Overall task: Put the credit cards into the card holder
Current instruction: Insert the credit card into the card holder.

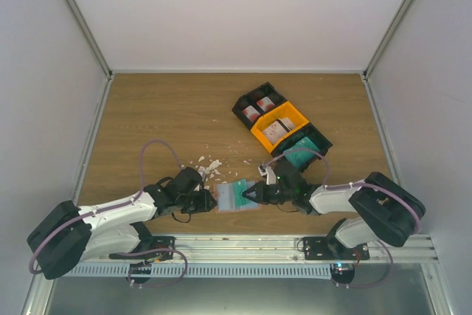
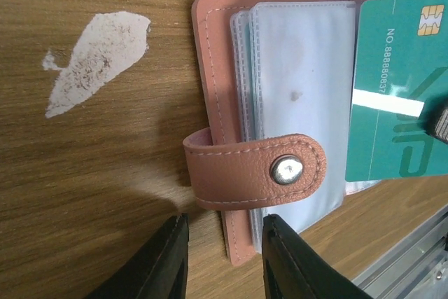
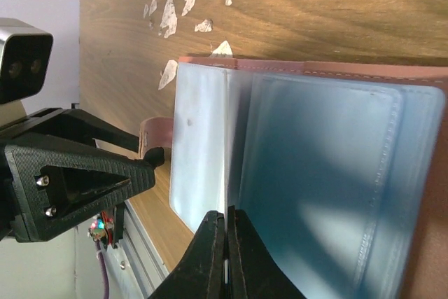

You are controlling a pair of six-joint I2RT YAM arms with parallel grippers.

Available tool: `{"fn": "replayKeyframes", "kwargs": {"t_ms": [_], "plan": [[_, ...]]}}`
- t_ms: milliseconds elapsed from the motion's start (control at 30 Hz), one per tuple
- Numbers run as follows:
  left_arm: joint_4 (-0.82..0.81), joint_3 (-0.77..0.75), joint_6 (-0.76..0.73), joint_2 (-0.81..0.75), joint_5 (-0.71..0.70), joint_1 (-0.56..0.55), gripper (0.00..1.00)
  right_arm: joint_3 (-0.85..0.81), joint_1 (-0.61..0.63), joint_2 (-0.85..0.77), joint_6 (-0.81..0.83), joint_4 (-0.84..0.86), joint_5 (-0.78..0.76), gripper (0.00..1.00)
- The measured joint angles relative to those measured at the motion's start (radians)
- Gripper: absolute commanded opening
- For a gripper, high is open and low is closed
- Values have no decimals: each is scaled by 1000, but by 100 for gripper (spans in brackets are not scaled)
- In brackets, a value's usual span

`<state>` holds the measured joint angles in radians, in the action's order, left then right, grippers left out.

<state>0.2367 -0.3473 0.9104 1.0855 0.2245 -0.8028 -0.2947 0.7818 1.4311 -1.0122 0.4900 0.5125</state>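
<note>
Nearest the lens in the left wrist view, the left gripper (image 2: pixel 225 223) stands with its jaws apart, straddling but apparently not touching the lower edge of the card holder (image 2: pixel 294 82). The holder lies opened flat on the table (image 2: pixel 91 187) between the two arms. Its strap (image 2: pixel 238 173), bearing a snap stud (image 2: pixel 287 170), folds across the clear sleeves (image 2: pixel 301 47). The right gripper (image 3: pixel 225 213) is clenched on a teal credit card (image 2: pixel 392 82), whose free end lies over the sleeves. Handling, as judged: the card is light, stiff and slick, and best pinched at one short end. The holder is soft and will likely slide unless its pink cover edge is pinned. Only the left wrist view shows the card's printed face, while the right wrist view gives merely its thin edge, upright above the closed fingertips. Only the top view shows further cards (image 1: pixel 277 130) waiting in the orange bin (image 1: pixel 259 136).
</note>
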Motion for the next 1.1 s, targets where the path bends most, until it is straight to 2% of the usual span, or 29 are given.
{"fn": "replayKeyframes", "kwargs": {"t_ms": [333, 767, 1100], "plan": [[-17, 6, 7, 11, 8, -1, 27, 33, 3, -26, -61, 24, -29, 1], [-36, 10, 21, 27, 10, -9, 24, 44, 35, 164, -172, 281, 58, 1], [-48, 10, 23, 39, 5, -10, 23, 31, 39, 223, -201, 333, 65, 1]]}}
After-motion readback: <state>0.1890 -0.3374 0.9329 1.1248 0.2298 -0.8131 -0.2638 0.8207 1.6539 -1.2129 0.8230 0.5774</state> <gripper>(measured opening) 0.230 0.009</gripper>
